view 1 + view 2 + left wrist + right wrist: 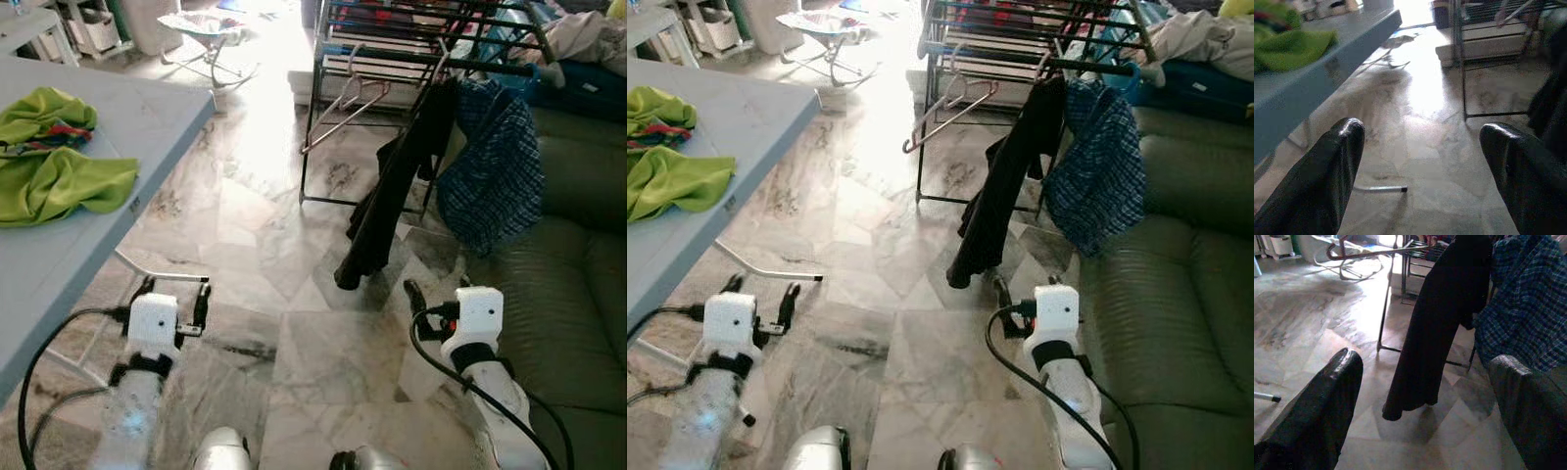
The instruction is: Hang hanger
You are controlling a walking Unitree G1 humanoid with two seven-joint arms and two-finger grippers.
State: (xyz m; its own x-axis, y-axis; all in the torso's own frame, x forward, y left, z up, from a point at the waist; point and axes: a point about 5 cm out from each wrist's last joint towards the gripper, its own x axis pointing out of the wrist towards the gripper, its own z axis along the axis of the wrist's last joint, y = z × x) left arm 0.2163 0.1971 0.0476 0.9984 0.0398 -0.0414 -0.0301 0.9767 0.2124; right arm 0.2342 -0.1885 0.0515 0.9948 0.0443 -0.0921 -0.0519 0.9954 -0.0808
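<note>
An empty pale hanger [345, 106] hangs tilted from the left end of a dark metal drying rack [411, 49]. On the same rack hang a long black garment [392, 196] and a blue plaid shirt [495, 166]. My left gripper [176, 286] is high over the marble floor beside the table, open and holding nothing [1422, 132]. To the right, near the sofa, my right gripper [1024, 289] is also open and empty, pointing at the black garment [1435, 323]. Both grippers are well short of the rack.
A grey table [127, 108] with green cloths [49, 157] stands at my left, its leg tube [162, 269] lying on the floor. A dark green sofa [578, 294] fills the right side. A baby bouncer [211, 39] sits far back. Marble floor lies open toward the rack.
</note>
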